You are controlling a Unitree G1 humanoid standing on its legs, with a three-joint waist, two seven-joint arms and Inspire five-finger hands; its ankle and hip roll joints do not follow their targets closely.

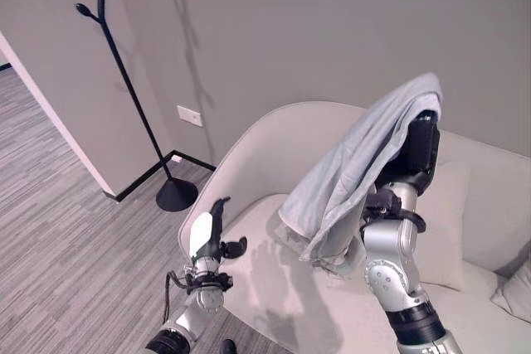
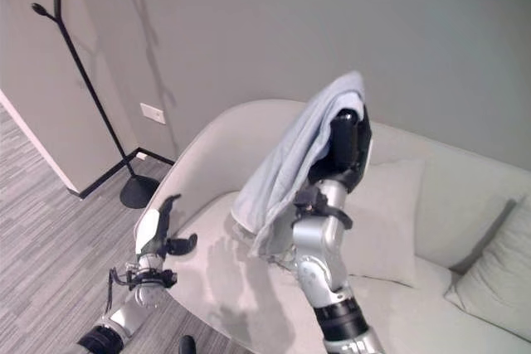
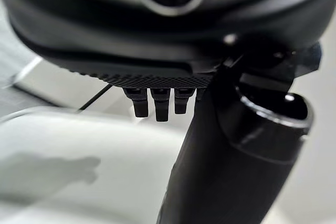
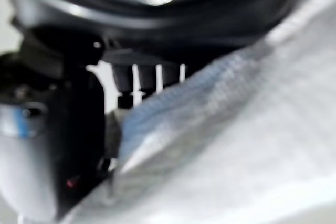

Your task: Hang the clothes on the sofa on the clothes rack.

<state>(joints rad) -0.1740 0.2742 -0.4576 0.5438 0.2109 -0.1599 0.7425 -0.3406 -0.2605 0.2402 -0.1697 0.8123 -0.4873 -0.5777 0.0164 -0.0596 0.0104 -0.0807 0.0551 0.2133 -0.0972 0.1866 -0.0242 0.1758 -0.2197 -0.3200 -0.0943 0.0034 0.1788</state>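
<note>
One pale grey-blue cloth garment [image 1: 357, 163] is draped over the raised right robot hand [image 1: 421, 148], above the cream fabric sofa [image 1: 274, 147]; those fingers grip it. Left robot hand [image 1: 211, 234] hangs relaxed, holding nothing, by the sofa's rounded end. Black branch-shaped metal clothes rack [image 1: 124, 80] stands on the grey carpet floor [image 1: 58, 230] by the wall corner, well apart, sofa end between.

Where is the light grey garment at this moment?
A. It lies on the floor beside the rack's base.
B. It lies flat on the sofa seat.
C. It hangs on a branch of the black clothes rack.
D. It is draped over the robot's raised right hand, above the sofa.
D: the light grey garment hangs over the raised right hand above the sofa, while the clothes rack stands bare by the wall.
</note>
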